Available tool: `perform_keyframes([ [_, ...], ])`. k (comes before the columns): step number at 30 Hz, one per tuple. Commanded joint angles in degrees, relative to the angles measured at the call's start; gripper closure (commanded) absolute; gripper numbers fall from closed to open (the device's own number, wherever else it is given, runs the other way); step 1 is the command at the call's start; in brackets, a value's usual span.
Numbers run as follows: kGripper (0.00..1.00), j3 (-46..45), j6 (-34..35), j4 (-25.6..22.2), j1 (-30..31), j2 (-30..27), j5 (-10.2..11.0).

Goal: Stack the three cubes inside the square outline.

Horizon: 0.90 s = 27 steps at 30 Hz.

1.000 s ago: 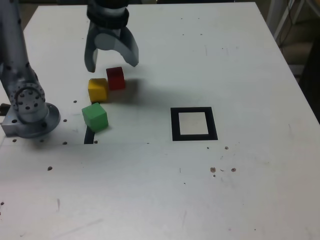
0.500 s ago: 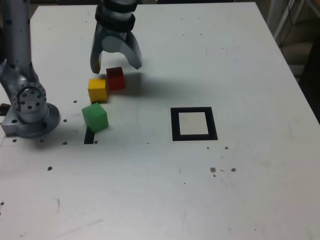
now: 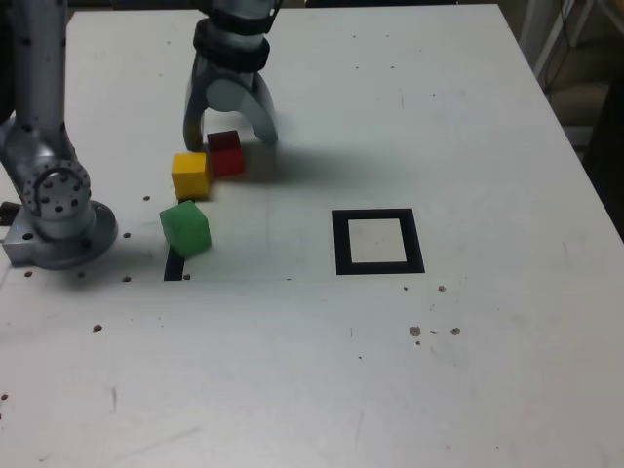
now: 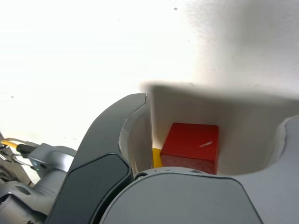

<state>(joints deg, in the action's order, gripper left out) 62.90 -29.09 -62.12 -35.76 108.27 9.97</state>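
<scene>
In the exterior view my gripper (image 3: 231, 139) stands open over the red cube (image 3: 226, 153), one finger on either side and a gap to each. The yellow cube (image 3: 190, 175) sits just to the exterior view's left of the red one, nearly touching it. Nearer the camera, the green cube (image 3: 185, 228) stands alone. The square outline (image 3: 341, 244), black border around a cream centre, is to the exterior view's right with nothing in it. The wrist view shows the red cube (image 4: 190, 144) between the open gripper (image 4: 219, 109) fingers, with a sliver of the yellow cube (image 4: 156, 157) beside it.
The arm's grey base (image 3: 58, 210) stands at the exterior view's left edge. A thin black strip (image 3: 175, 265) lies on the table just below the green cube. The white table (image 3: 322, 380) has small dark specks.
The gripper has dropped and shifted slightly to the exterior view's right, coming down around the red cube. Its jaws have narrowed a little. The cubes have not moved.
</scene>
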Motion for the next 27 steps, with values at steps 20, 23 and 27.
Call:
perform_keyframes([
  [20, 0.66, -1.3, 0.7, 2.4, 0.4, 0.5, -0.9],
  [23, 0.66, -1.4, 0.7, 2.4, 0.5, 0.3, -0.9],
  [27, 0.66, -1.5, 0.7, 2.6, 0.6, -0.1, -0.9],
])
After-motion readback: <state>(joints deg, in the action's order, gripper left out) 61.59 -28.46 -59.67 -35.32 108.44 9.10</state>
